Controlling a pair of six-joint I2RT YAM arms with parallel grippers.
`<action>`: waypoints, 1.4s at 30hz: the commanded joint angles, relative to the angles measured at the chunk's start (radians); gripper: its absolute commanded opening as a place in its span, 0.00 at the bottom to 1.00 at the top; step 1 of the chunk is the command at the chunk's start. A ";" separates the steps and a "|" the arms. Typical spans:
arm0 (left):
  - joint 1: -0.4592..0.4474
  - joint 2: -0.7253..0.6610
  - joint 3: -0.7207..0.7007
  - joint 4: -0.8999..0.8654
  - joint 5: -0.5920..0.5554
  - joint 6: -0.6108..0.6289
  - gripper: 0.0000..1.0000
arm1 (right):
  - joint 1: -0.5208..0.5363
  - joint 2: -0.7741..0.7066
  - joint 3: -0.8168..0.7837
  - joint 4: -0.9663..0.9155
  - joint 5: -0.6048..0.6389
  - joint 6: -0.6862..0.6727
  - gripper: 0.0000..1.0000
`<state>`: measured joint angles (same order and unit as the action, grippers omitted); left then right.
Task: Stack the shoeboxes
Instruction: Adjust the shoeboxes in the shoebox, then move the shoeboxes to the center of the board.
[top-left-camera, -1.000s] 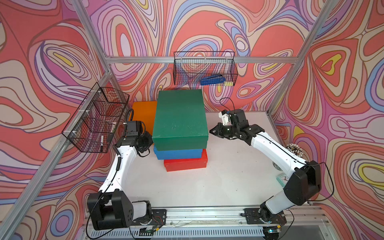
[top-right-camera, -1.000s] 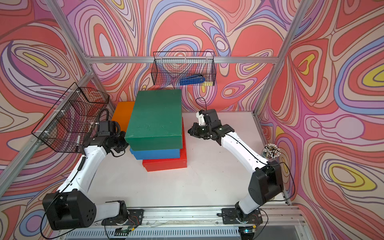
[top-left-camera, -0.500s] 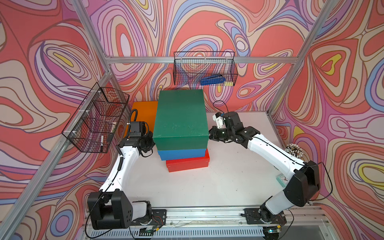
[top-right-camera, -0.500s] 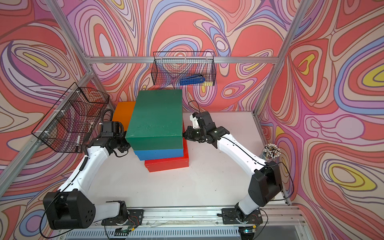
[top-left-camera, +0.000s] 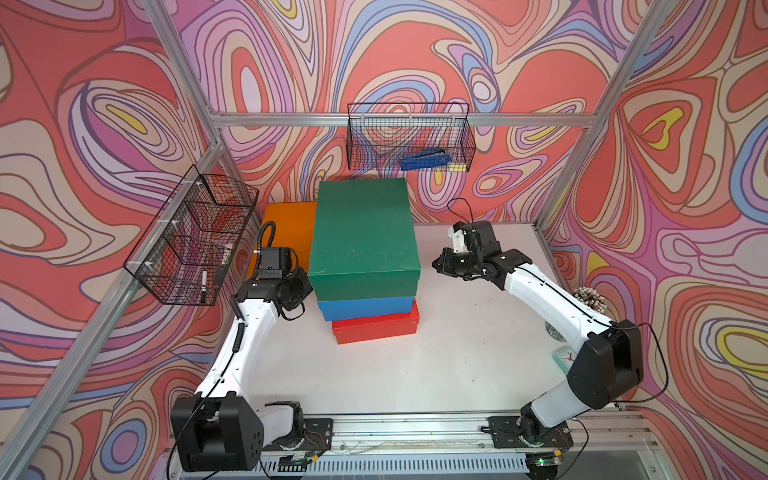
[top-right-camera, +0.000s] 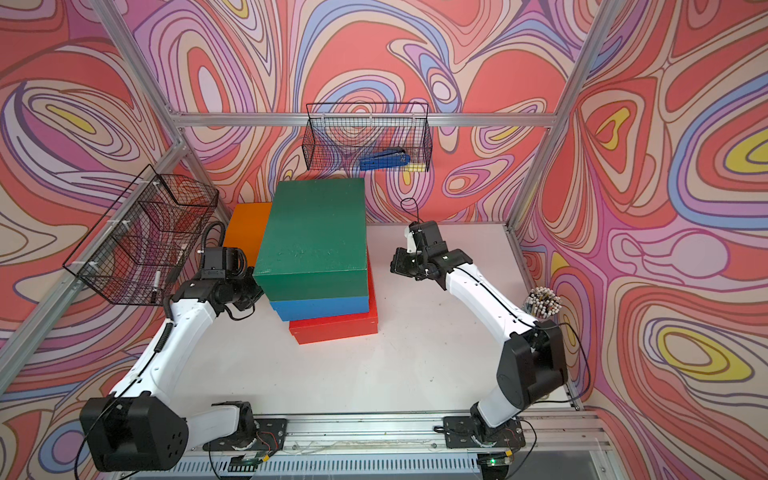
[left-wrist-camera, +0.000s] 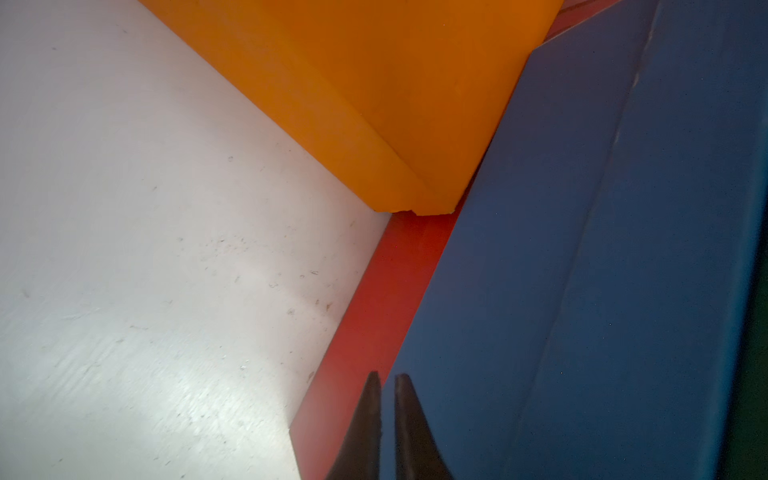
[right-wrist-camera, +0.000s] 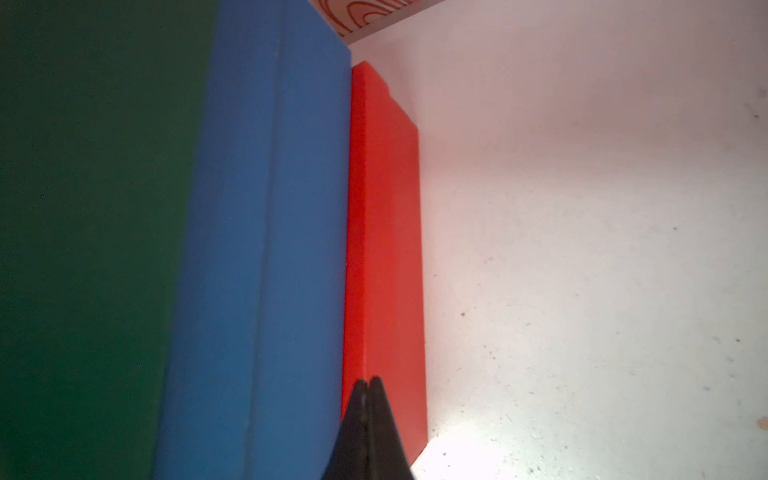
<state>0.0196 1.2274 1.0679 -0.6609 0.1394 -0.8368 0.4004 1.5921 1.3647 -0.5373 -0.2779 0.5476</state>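
Swirl-patterned walls enclose a white tabletop (top-left-camera: 415, 374), where the green shoebox (top-left-camera: 363, 232) sits on the blue shoebox (top-left-camera: 365, 307), which rests on the red shoebox (top-left-camera: 374, 330). The orange shoebox (top-left-camera: 289, 224) lies alone at ten o'clock, right beside the stack. At nine o'clock, the left gripper (left-wrist-camera: 386, 382) has its fingers nearly together and empty. At three o'clock, clear of the stack, the right gripper (right-wrist-camera: 368, 380) is pinched closed and empty. The boxes are probably light, stiff cardboard with loose lids, too wide for one gripper, so press the orange box's long sides between both arms, below the lid rim.
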 joint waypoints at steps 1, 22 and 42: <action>0.014 -0.039 -0.032 -0.101 -0.091 0.025 0.00 | 0.009 0.061 -0.019 0.019 -0.021 -0.025 0.00; -0.094 0.148 -0.243 0.119 -0.008 -0.079 0.00 | 0.014 0.174 -0.255 0.248 -0.205 0.132 0.02; -0.344 0.411 -0.065 0.176 -0.033 -0.139 0.00 | 0.039 0.057 -0.443 0.363 -0.231 0.197 0.02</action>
<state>-0.2726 1.6054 0.9668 -0.5243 0.0837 -0.9482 0.4114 1.6894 0.9455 -0.2165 -0.4442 0.7315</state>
